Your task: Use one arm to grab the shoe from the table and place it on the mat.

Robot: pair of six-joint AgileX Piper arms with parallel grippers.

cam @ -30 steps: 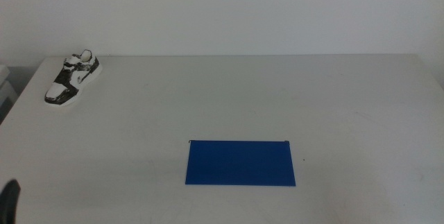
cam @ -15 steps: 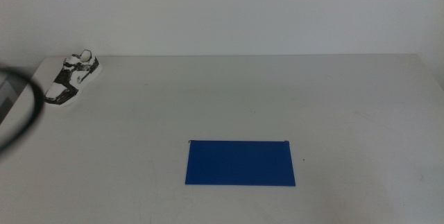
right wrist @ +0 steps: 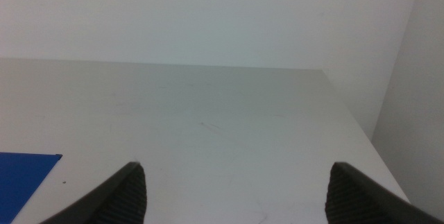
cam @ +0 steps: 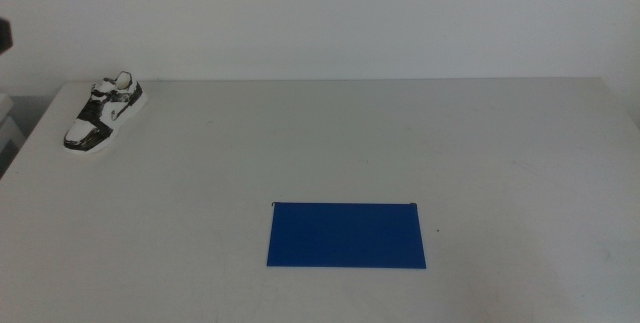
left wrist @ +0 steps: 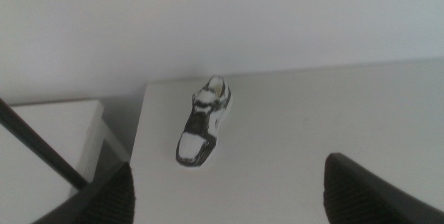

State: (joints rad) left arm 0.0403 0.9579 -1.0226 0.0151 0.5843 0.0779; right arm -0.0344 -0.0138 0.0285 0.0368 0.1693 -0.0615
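Left end effector [left wrist: 229, 189], jaws apart and tips cut off, faces the shoe [left wrist: 203, 130].

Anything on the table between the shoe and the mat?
No. In the middle view only bare white table lies between the shoe and the mat.

A bare test or lab setting is suggested: a large plain white table [cam: 330, 143] is set against an unmarked white wall [cam: 320, 18], and a low white cabinet [left wrist: 41, 148] is seen at nine o'clock
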